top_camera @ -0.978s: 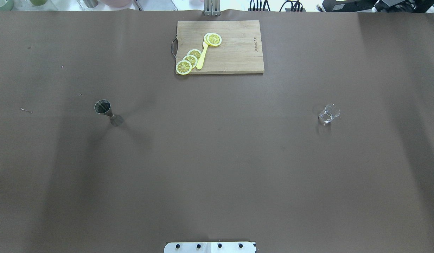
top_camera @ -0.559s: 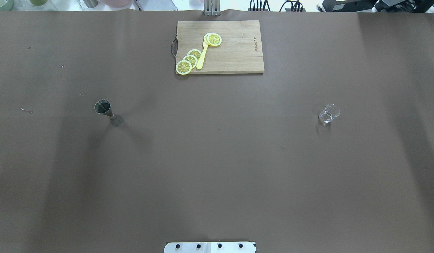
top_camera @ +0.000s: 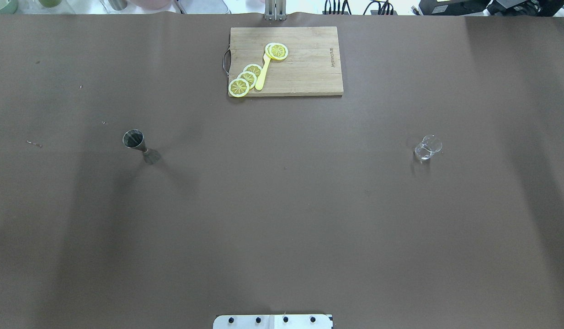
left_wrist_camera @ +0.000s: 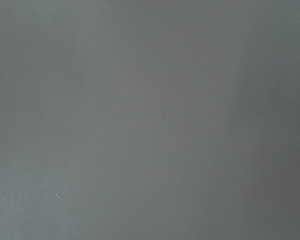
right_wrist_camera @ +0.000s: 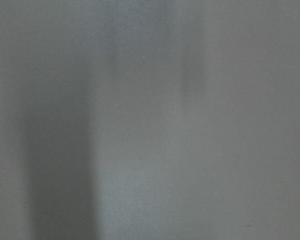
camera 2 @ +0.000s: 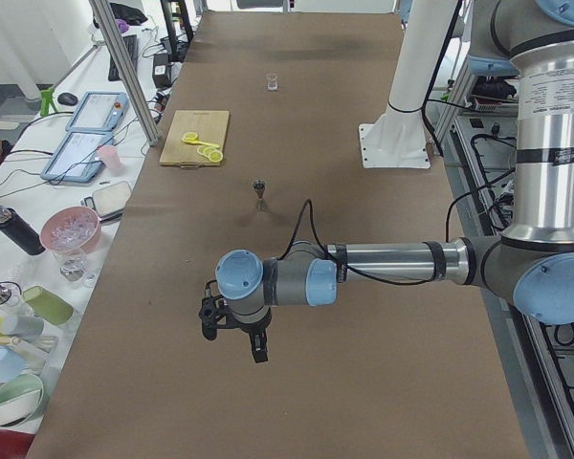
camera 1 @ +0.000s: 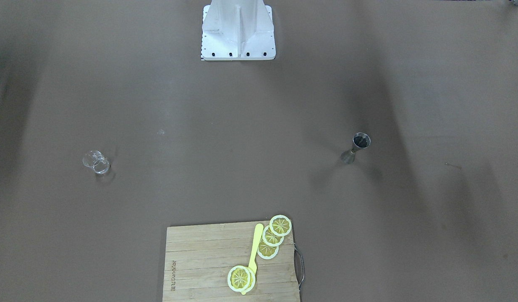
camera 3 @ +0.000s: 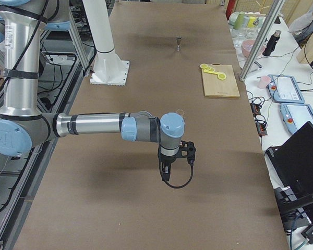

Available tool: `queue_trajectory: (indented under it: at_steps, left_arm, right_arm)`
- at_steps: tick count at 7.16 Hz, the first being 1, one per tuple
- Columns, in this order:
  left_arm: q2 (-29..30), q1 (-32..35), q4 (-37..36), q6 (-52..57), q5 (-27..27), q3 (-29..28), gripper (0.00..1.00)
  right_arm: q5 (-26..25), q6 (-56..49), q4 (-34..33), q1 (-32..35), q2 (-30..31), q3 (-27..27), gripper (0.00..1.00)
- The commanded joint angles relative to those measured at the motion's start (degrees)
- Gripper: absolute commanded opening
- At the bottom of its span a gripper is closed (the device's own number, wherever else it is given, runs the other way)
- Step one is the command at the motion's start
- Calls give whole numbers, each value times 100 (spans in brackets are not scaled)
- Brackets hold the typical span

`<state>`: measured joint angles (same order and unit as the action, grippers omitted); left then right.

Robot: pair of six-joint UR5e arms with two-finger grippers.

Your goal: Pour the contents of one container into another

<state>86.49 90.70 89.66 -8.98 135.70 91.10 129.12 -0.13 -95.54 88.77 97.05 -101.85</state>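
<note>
The left claw [camera 2: 257, 350] and the right claw [camera 3: 165, 176] only show up in the side cameras, and both are open. Both hang fingers-down above the bench [top_camera: 282, 219], each out over its own end. Both wrist cams just give blurry plain bench surface.

Moving out from the left claw, the jigger [top_camera: 141, 147] stands well apart from it, farther in along the bench, roughly halfway between the near and far edges. It's shiny dark steel, hourglass shaped, two cones meeting at a skinny waist, upright with one cup open on top.

On the other side, the glass [top_camera: 427, 147] sits in from the right claw, also about midway between the near and far edges. It's small, round, clear and upright; can't make out what's in it.

Up against the middle of the far edge is a rectangular wooden cutting board [top_camera: 305, 64] with a thin metal handle on one short side. On it are yellow lemon slices [top_camera: 245, 78] and a yellow plastic utensil [top_camera: 262, 75]. The bench covering is matte brown.
</note>
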Motion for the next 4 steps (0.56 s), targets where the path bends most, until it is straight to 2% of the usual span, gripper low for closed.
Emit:
queue_trajectory:
  at_steps: [1, 4]
  left_arm:
    - [-1, 0, -1, 2, 0, -22, 99]
    - [-1, 0, -1, 2, 9, -22, 99]
  right_arm:
    - [8, -22, 0, 0, 24, 7, 100]
    - [-1, -5, 0, 0, 24, 51, 100]
